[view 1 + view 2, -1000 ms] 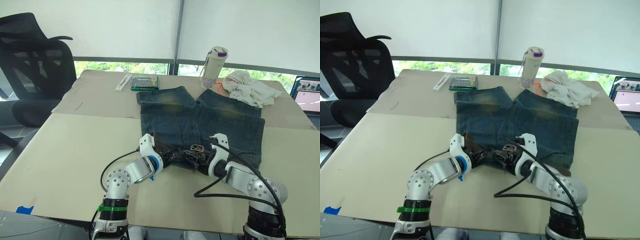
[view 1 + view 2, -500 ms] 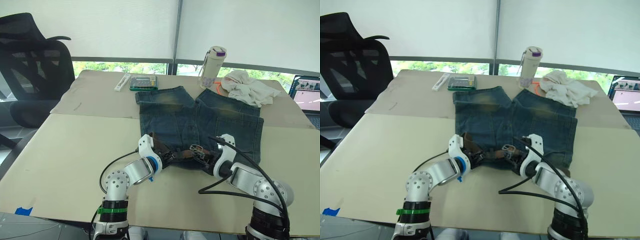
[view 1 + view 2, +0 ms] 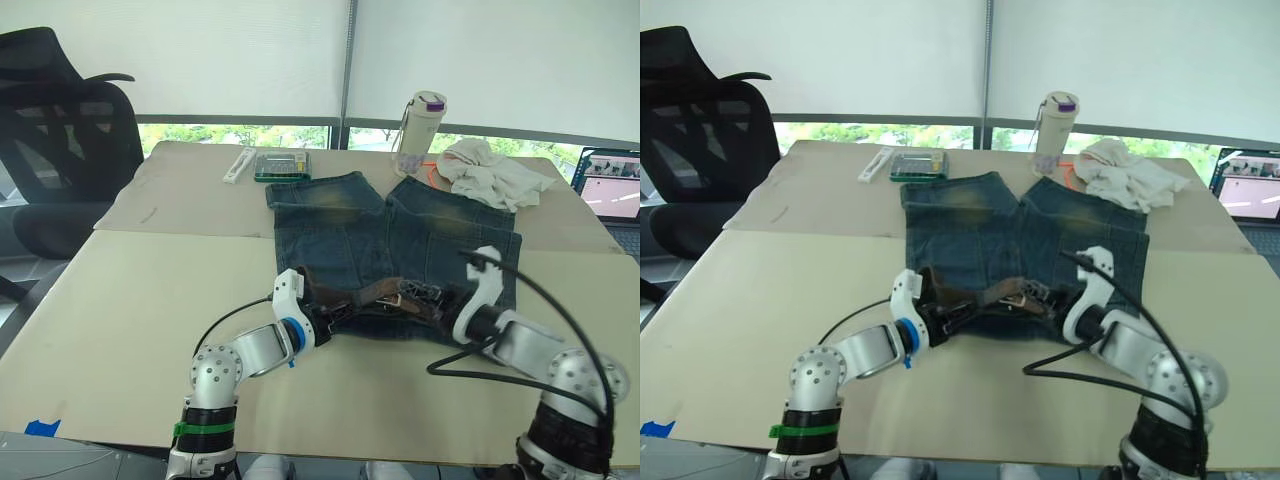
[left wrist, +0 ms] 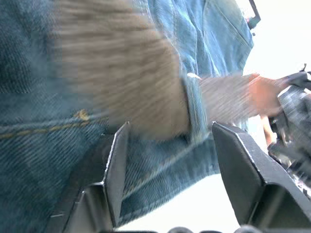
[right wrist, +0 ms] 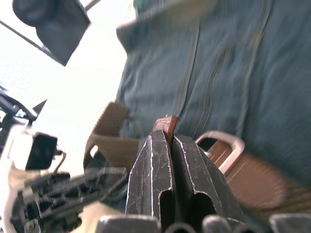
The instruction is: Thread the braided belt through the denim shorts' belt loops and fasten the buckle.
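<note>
The right claw has its two black fingers pressed together on the brown tip of the braided belt, with the silver buckle just beside them; in the head views that claw sits at the waistband of the denim shorts, on the right half, and its fingers show in the open, reaching left from its own white wrist housing. The left claw stands with its fingers apart, clamped on nothing, over the waistband edge where the belt passes under one of the belt loops; the strap there is smeared and its weave cannot be made out. The shorts lie flat on the desk, legs pointing away from the robot, and the belt runs along the near waistband between the two claws. How many loops the strap passes through cannot be told. Farther back stand a white bottle with a purple cap, a crumpled white cloth and a small green case; any writing on them is too small to read. A laptop screen is cut off at the right edge.
</note>
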You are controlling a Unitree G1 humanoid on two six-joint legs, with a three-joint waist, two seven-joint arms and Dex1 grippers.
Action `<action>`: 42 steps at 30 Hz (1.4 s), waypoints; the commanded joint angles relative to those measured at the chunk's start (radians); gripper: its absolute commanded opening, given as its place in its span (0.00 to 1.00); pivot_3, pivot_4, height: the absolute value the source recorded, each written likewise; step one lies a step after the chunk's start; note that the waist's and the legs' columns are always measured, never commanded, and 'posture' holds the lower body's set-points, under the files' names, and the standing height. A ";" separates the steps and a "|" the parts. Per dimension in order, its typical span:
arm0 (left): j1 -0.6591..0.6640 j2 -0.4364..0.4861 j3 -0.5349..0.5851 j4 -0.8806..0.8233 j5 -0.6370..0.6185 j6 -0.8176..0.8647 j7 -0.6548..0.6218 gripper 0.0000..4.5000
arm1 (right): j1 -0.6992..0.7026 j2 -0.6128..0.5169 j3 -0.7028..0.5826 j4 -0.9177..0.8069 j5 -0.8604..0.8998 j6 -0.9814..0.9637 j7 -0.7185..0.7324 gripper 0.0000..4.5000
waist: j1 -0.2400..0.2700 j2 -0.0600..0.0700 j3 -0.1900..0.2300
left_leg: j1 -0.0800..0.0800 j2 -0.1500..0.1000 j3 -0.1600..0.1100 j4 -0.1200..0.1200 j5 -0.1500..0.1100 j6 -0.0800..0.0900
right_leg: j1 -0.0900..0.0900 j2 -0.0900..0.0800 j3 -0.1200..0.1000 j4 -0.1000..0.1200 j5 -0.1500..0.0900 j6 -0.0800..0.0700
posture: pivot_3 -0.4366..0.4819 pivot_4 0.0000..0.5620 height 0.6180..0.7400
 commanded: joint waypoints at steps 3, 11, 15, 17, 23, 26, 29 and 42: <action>0.037 0.055 -0.003 -0.022 0.011 0.023 -0.076 0.60 | -0.058 -0.109 -0.155 0.078 0.144 -0.041 -0.029 0.00 | 0.000 0.000 0.000 | 0.000 0.000 0.000 0.000 0.000 0.000 | 0.000 -0.001 0.000 -0.001 0.000 0.000 | 0.48 0.27 1.00; 0.070 0.088 -0.023 -0.034 0.042 0.018 -0.137 0.60 | -0.067 -0.273 -0.250 0.217 0.446 -0.097 -0.146 0.00 | 0.006 0.000 0.000 | -0.001 0.000 0.000 -0.002 0.001 0.002 | 0.001 -0.002 0.000 -0.003 0.000 0.000 | 0.48 0.27 1.00; 0.075 0.094 -0.025 -0.040 0.058 0.016 -0.158 0.60 | -0.018 -0.298 -0.244 0.272 0.575 -0.170 -0.268 0.00 | 0.009 0.000 0.000 | -0.001 0.000 0.000 -0.002 0.001 0.002 | 0.002 -0.002 0.001 -0.004 0.000 0.000 | 0.48 0.27 1.00; 0.076 0.096 -0.024 -0.039 0.064 0.016 -0.165 0.60 | 0.018 -0.316 -0.223 0.270 0.612 -0.193 -0.298 0.00 | 0.012 0.000 0.000 | -0.001 0.000 0.000 -0.002 0.001 0.002 | 0.002 -0.002 0.001 -0.004 0.000 0.000 | 0.48 0.27 1.00; 0.081 0.101 -0.022 -0.038 0.080 0.017 -0.178 0.60 | 0.104 -0.367 -0.155 0.266 0.724 -0.273 -0.391 0.00 | 0.010 0.001 0.000 | -0.001 0.000 0.001 -0.002 0.001 0.003 | 0.002 -0.002 0.002 -0.005 0.000 0.000 | 0.48 0.27 1.00; 0.083 0.104 -0.024 -0.040 0.091 0.017 -0.190 0.60 | 0.132 -0.401 -0.134 0.277 0.767 -0.310 -0.422 0.00 | 0.009 0.001 -0.001 | -0.001 0.000 0.001 -0.002 0.001 0.003 | 0.003 -0.002 0.002 -0.005 0.000 0.000 | 0.48 0.27 1.00; 0.084 0.111 -0.029 -0.044 0.106 0.014 -0.206 0.60 | 0.156 -0.430 -0.130 0.277 0.796 -0.348 -0.430 0.00 | 0.009 0.001 -0.001 | -0.001 0.000 0.001 -0.002 0.001 0.003 | 0.003 -0.002 0.002 -0.005 0.000 0.000 | 0.48 0.27 1.00; -0.002 0.421 -0.050 -0.279 0.205 -0.148 -0.636 0.60 | 0.040 -0.420 -0.150 0.215 0.917 -0.455 -0.385 0.00 | 0.001 0.002 0.000 | -0.001 0.001 0.002 -0.006 0.002 0.003 | 0.001 -0.001 0.003 -0.006 0.000 0.000 | 0.48 0.27 1.00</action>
